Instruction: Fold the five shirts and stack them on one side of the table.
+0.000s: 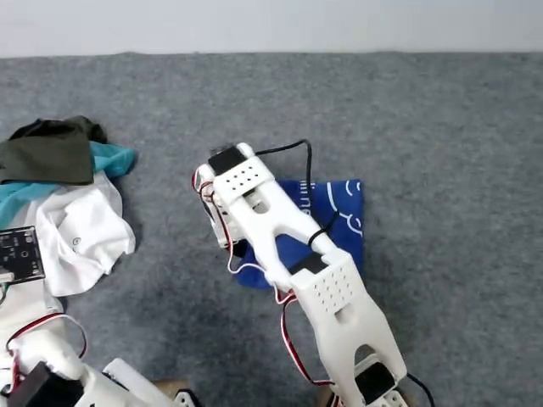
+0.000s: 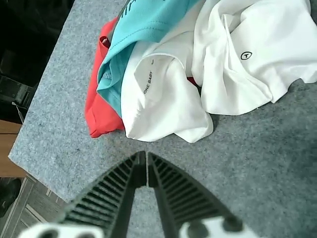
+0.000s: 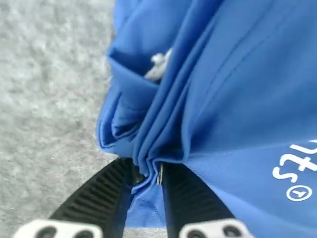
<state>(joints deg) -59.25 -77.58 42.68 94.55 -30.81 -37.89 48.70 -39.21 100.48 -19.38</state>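
**Right tool pinching the blue shirt; remaining shirts heaped at the tabletop's edge**

The grey tabletop (image 1: 441,127) had a felt-like, finely napped surface. Near its middle lay the blue shirt (image 1: 344,212), a smooth knit with white line print, partly covered in the high view by the white plastic right arm (image 1: 288,246), whose shell carried grids of small round holes. In the right wrist view the right tool (image 3: 147,174) was clenched on the blue shirt (image 3: 237,99): its black ribbed fingers (image 3: 106,191) gripped a bundle of several narrow pleats at the cloth's edge, and the fabric fanned out from that pinch in long, soft folds.

The left tool (image 2: 147,162) hung above bare felt, its ribbed black fingers (image 2: 116,191) pressed tip to tip with nothing between them. Just beyond it sat an unfolded heap. A teal shirt lay over a white shirt (image 2: 247,59), thick and rumpled into rounded lobes, and a red shirt (image 2: 99,109) showed flat beneath both, at the tabletop's corner. In the high view the same heap occupied the far-left side, with a dark olive shirt (image 1: 51,153) crumpled at its far end, touching the teal shirt (image 1: 114,158) and white shirt (image 1: 85,229). The heap lay well apart from the blue shirt.
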